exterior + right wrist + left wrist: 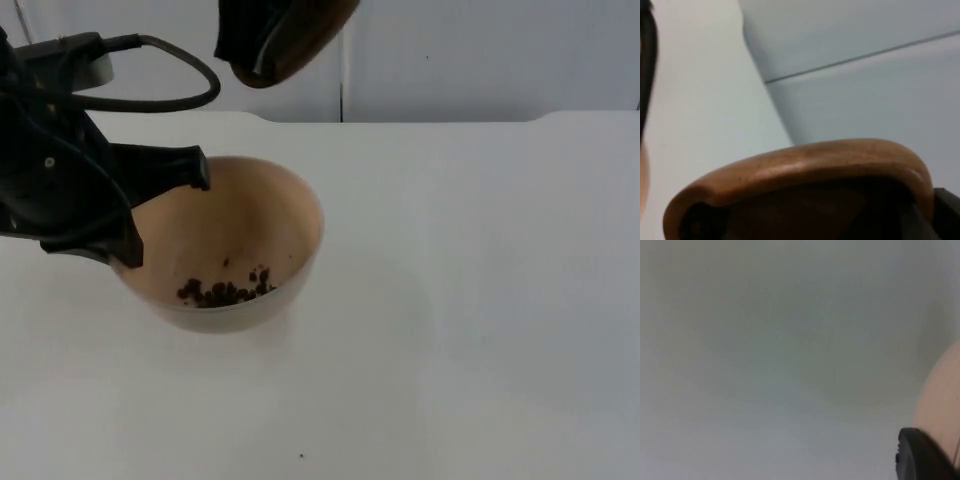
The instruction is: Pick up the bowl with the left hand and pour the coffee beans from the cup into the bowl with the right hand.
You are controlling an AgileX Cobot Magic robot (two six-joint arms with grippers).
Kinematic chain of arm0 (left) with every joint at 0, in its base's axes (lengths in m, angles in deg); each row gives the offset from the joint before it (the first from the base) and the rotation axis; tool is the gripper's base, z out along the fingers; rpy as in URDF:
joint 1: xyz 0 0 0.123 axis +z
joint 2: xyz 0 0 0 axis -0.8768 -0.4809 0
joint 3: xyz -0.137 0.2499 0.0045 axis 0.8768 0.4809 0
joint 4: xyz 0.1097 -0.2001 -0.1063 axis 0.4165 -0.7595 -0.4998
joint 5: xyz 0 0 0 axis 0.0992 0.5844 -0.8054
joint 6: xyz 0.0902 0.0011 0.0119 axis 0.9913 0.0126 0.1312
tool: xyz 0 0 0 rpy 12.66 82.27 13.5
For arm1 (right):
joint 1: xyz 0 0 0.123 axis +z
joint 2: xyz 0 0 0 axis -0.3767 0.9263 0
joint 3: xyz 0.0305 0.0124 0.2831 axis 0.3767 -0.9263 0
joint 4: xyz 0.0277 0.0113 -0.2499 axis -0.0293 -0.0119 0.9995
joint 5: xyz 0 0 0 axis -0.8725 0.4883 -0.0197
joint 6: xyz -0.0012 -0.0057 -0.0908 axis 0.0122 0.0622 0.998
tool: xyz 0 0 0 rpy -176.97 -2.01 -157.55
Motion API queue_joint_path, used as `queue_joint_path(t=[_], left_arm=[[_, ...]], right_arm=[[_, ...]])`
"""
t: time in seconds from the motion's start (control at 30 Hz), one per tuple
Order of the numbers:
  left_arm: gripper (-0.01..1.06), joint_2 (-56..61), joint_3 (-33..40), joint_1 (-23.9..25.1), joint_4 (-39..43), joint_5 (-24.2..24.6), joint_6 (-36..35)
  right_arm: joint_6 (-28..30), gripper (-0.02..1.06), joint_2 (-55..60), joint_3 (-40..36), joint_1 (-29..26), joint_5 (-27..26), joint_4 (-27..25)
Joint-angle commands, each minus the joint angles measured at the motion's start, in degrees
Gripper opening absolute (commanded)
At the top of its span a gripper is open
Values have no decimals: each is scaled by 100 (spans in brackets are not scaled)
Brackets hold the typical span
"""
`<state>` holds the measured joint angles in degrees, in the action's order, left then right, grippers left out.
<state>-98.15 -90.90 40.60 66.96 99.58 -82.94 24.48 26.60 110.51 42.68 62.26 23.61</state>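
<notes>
The left gripper (165, 215) is clamped on the rim of the beige bowl (262, 215), holding it tilted above the white table (480, 300) near its far edge, so the coffee beans (225, 291) collect low. The right gripper is closed on the brown cup (300, 35), tipped above.

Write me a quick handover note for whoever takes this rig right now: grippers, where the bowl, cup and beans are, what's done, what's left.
Left gripper: shut on the bowl rim, its far-left side.
Right gripper: holds the brown cup, tipped, high above the bowl's far side.
Coffee beans: small pile inside the bowl; one dark speck on the table.
Done: bowl gripped, beans poured in.
Left: check the cup is empty, then set both down.
</notes>
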Motion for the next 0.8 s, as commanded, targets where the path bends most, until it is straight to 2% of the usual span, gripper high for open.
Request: queue_joint_path(t=[0.0, 0.03, 0.17, 0.2, 0.33, 0.37, 0.5, 0.53, 0.67, 0.77], left_arm=[[0, 30, -29, 0, -66, -99, -46], [0, 30, -29, 0, -66, -99, -46], [0, 30, -29, 0, -66, -111, -46], [0, 30, -29, 0, -66, -111, -46], [0, 30, -29, 0, -88, -109, -46], [0, 30, -29, 0, -88, -109, -46], [0, 30, -29, 0, -99, -109, -46], [0, 30, -29, 0, -99, -109, -46], [0, 30, -29, 0, -110, -109, -46], [0, 30, -29, 0, -110, -125, -46]], right_arm=[[33, 0, -184, 17, -213, -36, -616], [33, 0, -184, 17, -213, -36, -616], [86, 0, -241, 30, -486, -114, -1362], [86, 0, -241, 30, -486, -114, -1362], [178, 0, -241, 30, -786, -167, -2107], [178, 0, -241, 30, -786, -167, -2107], [338, 0, -241, 30, -1136, -262, -2904], [338, 0, -241, 30, -1136, -262, -2904], [599, 0, -241, 30, -1452, -295, -3639], [659, 0, -241, 30, -1611, -308, -3934]])
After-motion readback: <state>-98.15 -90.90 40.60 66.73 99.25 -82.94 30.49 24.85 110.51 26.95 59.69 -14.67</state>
